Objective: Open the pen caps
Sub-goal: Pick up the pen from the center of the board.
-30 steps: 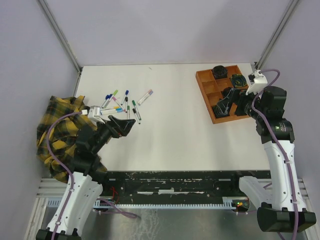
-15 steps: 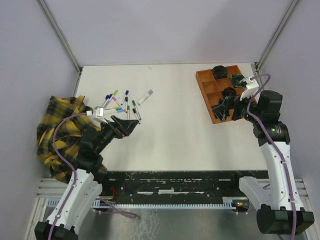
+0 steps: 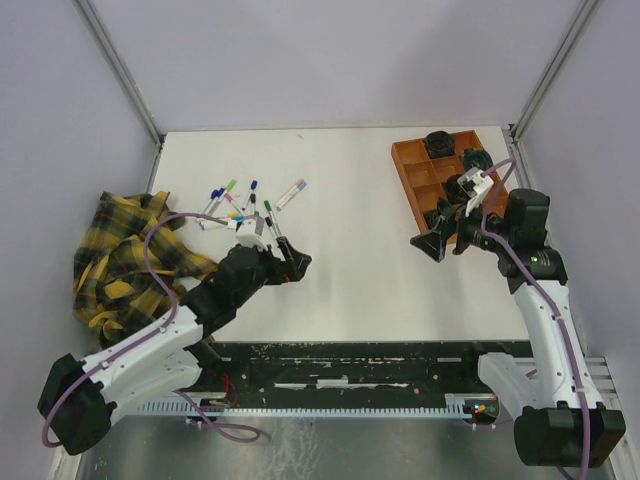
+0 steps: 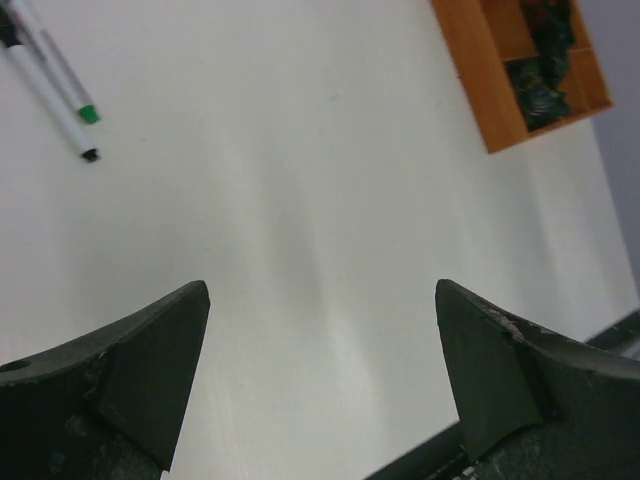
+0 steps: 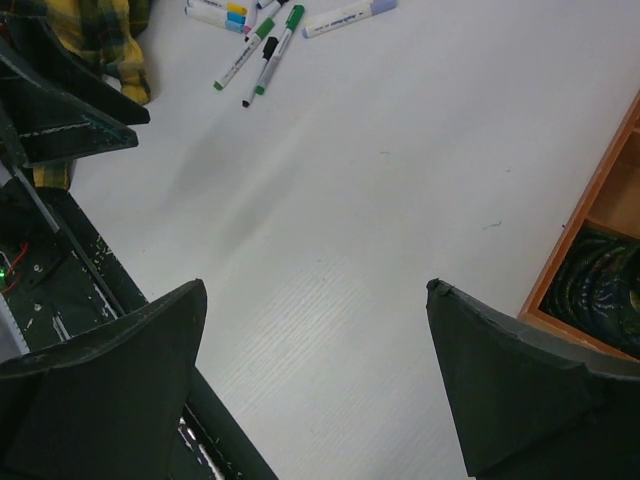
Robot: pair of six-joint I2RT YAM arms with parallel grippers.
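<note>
I am holding my left gripper and right gripper wide and empty over the tabletop. The pen caps are apparently all sitting on their pens, clustered far left, so everything is remaining.

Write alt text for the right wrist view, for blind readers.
The right end effector hangs open over the white table. Pens with coloured caps lie at top left near a yellow plaid cloth; an orange tray edges the right.
</note>
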